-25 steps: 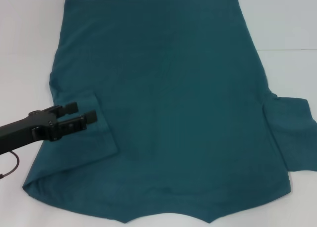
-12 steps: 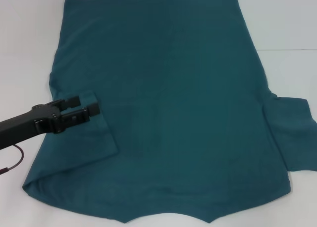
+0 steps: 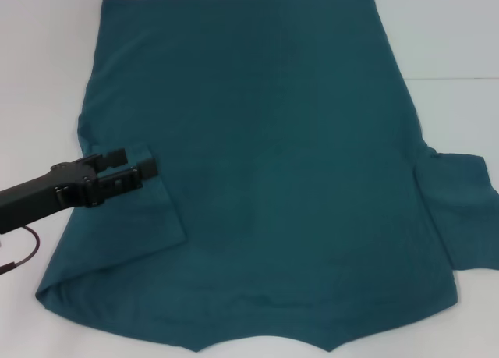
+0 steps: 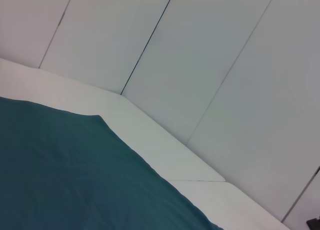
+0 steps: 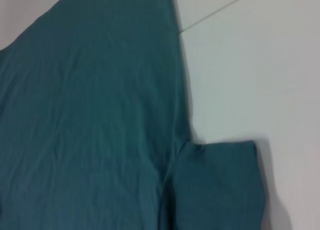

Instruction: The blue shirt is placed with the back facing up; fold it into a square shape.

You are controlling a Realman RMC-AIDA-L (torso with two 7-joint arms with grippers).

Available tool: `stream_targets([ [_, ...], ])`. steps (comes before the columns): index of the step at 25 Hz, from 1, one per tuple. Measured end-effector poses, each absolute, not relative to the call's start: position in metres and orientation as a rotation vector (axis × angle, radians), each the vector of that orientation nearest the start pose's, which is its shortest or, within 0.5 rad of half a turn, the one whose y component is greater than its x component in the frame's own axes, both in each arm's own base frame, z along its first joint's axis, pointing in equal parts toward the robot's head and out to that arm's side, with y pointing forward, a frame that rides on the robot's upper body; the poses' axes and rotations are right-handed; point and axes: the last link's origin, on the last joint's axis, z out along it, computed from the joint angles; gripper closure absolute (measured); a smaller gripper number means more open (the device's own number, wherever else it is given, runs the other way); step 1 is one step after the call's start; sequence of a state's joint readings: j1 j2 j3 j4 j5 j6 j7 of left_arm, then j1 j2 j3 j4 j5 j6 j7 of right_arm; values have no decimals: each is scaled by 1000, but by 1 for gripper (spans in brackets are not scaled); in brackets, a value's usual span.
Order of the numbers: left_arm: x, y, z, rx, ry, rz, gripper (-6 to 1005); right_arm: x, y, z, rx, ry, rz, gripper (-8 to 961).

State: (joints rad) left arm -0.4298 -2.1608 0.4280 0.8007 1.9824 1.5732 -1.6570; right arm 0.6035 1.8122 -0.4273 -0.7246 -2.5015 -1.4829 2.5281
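Hovering now at the folded-in left sleeve (image 3: pixel 144 210) of the blue shirt (image 3: pixel 273 163), my left hand (image 3: pixel 134 164) has crept forward, fingers apart; right sleeve (image 3: pixel 460 210) remains unfolded.

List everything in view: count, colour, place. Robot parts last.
blue shirt: 1, dark teal-blue, spread flat, plain side up, covering most of the table; the sleeve on the robot's left is folded in over the body, the sleeve on its right lies out to the side
table: 1, white, under the shirt
wall panels: several, pale grey with dark seams, behind the table in the left wrist view
left gripper: 1, black, fingers apart over the folded-in sleeve at the shirt's left edge
right gripper: not in view
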Motion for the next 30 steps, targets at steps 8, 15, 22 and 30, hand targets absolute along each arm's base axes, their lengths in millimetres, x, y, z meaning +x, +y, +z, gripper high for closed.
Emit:
stream_targets([
  [8,-290,316,32,-2315,-1061,-931,93,346,374,119,-1862,1837,272,45],
  [15,-291,317,30,-2306,-1074,-932,92,343,378,104,-1884,1801,263,45],
  [22,-290,318,31,-2299,-1068,-945,94,342,379,93,-1893,1801,248,46],
  [30,-289,318,31,-2293,-1067,-955,93,346,377,93,-1885,1800,232,46],
])
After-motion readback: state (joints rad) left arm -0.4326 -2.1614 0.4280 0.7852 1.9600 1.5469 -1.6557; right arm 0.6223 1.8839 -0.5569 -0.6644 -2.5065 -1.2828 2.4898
